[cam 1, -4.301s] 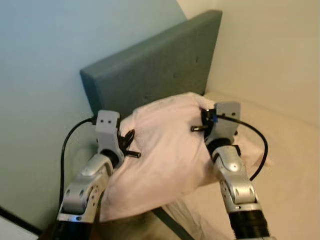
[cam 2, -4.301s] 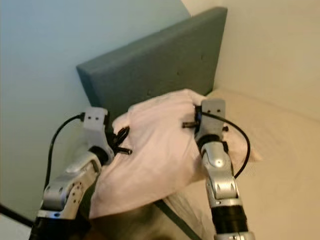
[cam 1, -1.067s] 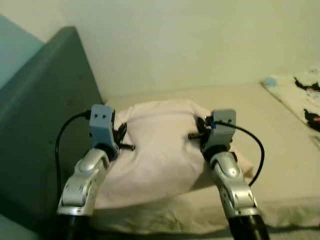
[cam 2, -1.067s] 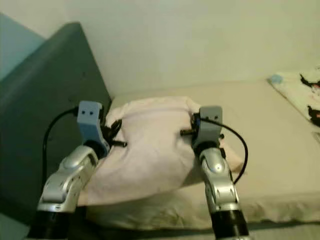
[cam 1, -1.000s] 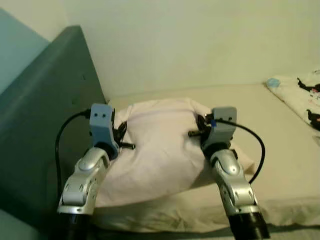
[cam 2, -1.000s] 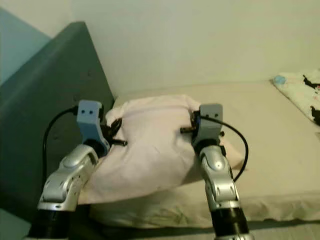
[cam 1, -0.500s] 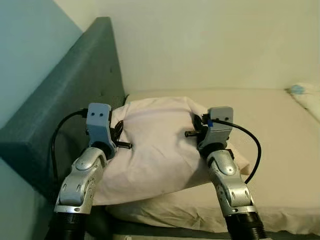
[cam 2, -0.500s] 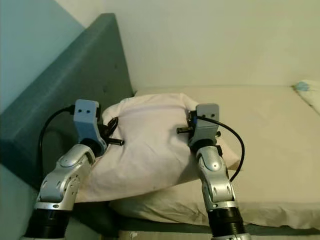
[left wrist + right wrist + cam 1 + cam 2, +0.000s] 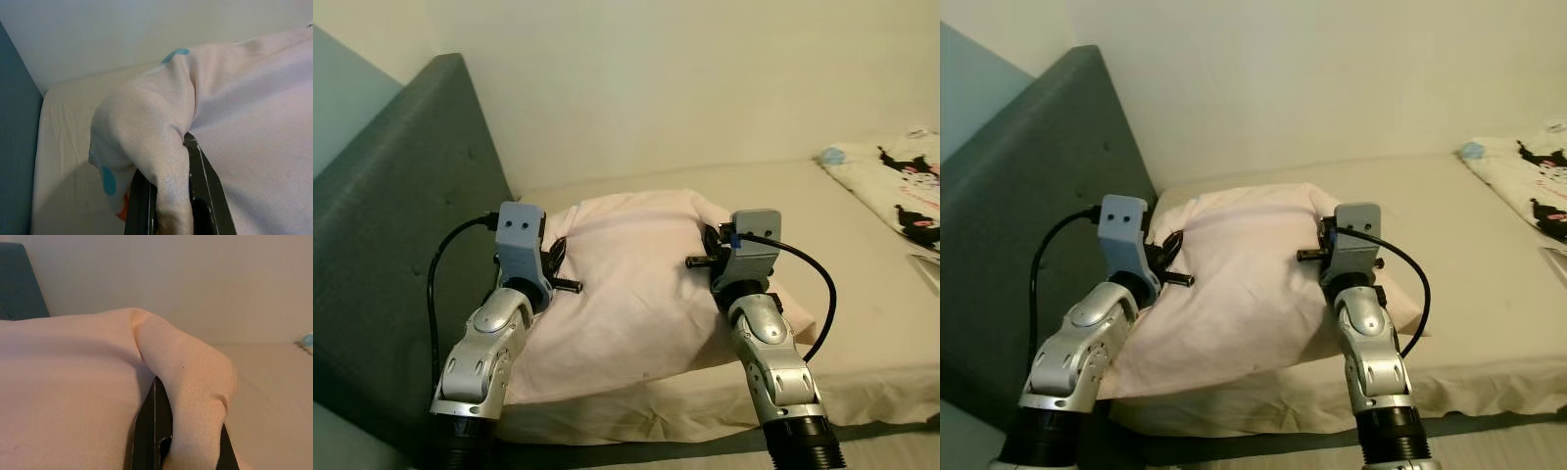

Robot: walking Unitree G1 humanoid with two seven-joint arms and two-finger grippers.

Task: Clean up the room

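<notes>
Grippers of both arms clamped on one pale pink pillow, held between them over the head end of a bed. The left gripper has its two black fingers pinched together on a bunched fold at the pillow's left corner; the fabric bulges up and over the fingertips, and a patch of blue and orange print shows on the underside of that fold. The right gripper grips the opposite corner in the same way, with a rounded ridge of cloth pressed between its fingers and hiding much of them. Between the two grippers the pillow spans as a broad, slightly sagging sheet, its lower edge hanging toward the robot, clear of the cream mattress below. Just outside the left gripper rises a grey-green upholstered headboard, tufted with small buttons and running along the left side of the bed. Beyond both grippers, past the pillow's far edge, stands a plain cream wall. Well to the right of the right gripper, at the far corner of the mattress, lies a white cloth with black cartoon print, with a small light-blue item just beside it.
</notes>
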